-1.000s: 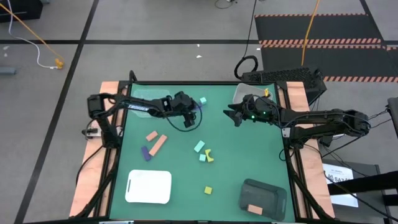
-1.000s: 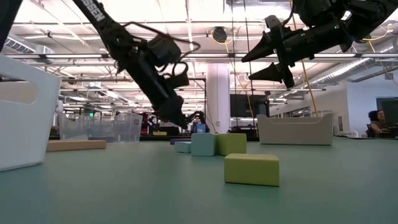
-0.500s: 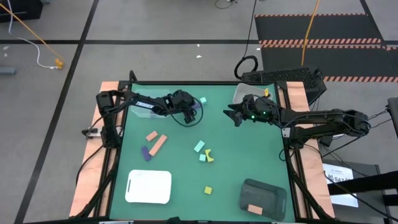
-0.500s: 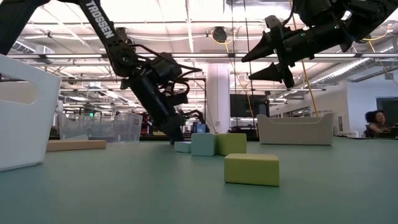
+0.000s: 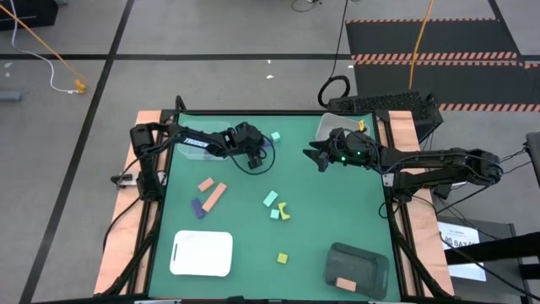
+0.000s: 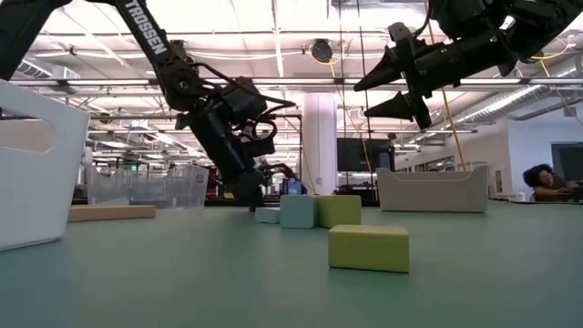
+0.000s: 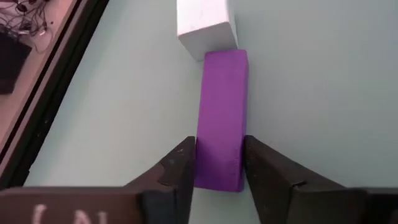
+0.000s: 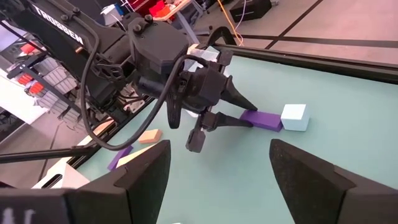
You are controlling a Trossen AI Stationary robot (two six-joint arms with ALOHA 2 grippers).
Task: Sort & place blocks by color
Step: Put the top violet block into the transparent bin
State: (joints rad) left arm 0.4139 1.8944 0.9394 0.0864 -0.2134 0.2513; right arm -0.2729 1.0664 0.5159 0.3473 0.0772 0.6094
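Our left gripper [image 7: 217,163] has its fingers [image 7: 180,168] pressed against both sides of the purple bar [image 7: 221,118], which lies flat on the tabletop [image 7: 323,93], its far end touching a mint cube [image 7: 205,25]. Our right gripper [image 6: 387,87] hovers above, fingers spread and empty.

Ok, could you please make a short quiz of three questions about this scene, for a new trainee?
1. True or false: the left gripper has its fingers on both sides of the purple bar.
2. What touches the far end of the purple bar?
A. a yellow block
B. a pale cube
C. the white tray
3. Fill in: the right gripper hangs above the table with its jaws ____.

Key:
1. True
2. B
3. open
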